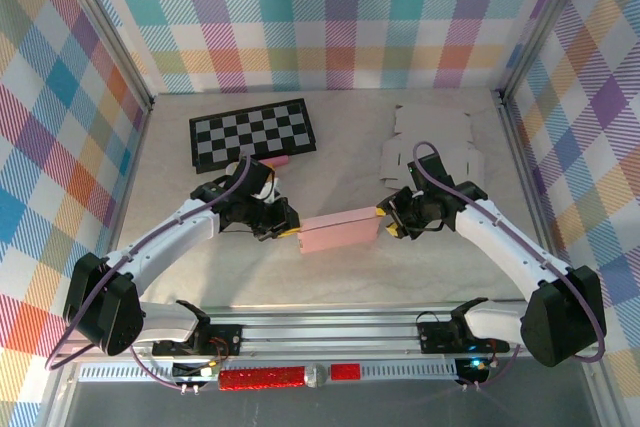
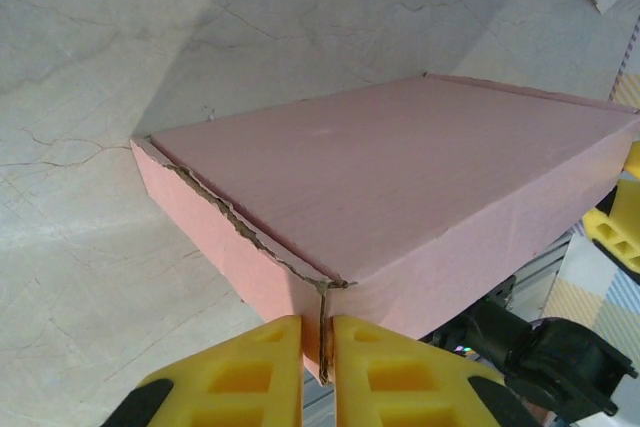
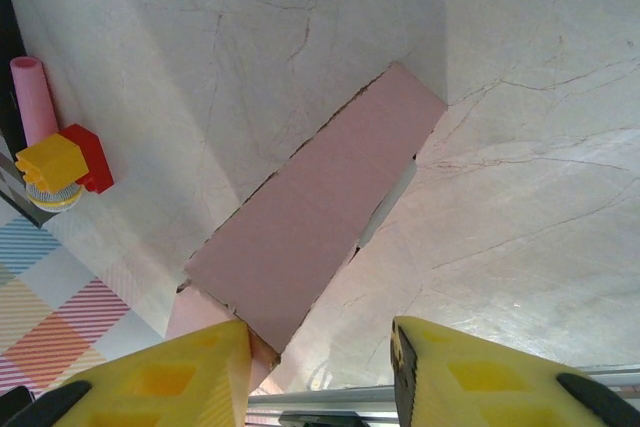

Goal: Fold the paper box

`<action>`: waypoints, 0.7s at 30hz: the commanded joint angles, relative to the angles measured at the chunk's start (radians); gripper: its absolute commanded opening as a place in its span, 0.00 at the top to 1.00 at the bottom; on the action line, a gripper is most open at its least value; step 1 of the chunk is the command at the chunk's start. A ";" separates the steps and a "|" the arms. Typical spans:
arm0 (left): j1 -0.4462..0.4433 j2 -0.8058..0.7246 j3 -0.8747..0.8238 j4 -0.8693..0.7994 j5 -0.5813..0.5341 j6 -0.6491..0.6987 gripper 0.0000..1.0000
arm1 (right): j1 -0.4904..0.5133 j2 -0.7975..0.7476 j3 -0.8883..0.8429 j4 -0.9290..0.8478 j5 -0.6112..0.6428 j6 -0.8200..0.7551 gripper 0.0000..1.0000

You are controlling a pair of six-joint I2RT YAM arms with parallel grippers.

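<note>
**Pink box near closed: left corner seam pinched, right end unsupported**

The paper box [image 1: 340, 232] is held above mid-worktop [image 1: 350, 182], looking shut and flat-topped, long axis running 9 to 3 o'clock. A checkerboard [image 1: 252, 134] sits at 11 o'clock from it, and flat card blanks [image 1: 430, 147] at 1 o'clock, both well apart from it.

The left pincer [image 2: 318, 332] is at the box's 9 o'clock end, clenched on the torn-edged corner seam where the lid meets the side wall. The yellow fingertips [image 2: 265, 347] are pressed either side of that thin card.

The right pincer [image 3: 320, 337] is at the 3 o'clock end, released, jaws standing apart. The box corner [image 3: 225, 312] touches or sits just beside one finger. I cannot tell which.

Judgement: the step in hand is seating the last flap and squaring the corner.
- Squeeze along the seam, not across it; the ragged edge looks likely to tear further.
- Brace the 3 o'clock end with the right pincer so the box does not swing.
- Press low and level; lifting the corner could pop the lid.
- Release only once the wall stands upright.
</note>
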 commanded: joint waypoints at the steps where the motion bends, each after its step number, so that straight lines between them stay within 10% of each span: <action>1: -0.024 0.058 -0.059 -0.110 -0.112 0.034 0.89 | 0.000 0.052 -0.066 -0.191 0.086 -0.018 0.63; 21: -0.105 -0.036 -0.037 -0.097 -0.175 0.061 0.90 | 0.052 -0.161 -0.178 0.213 -0.058 0.369 0.20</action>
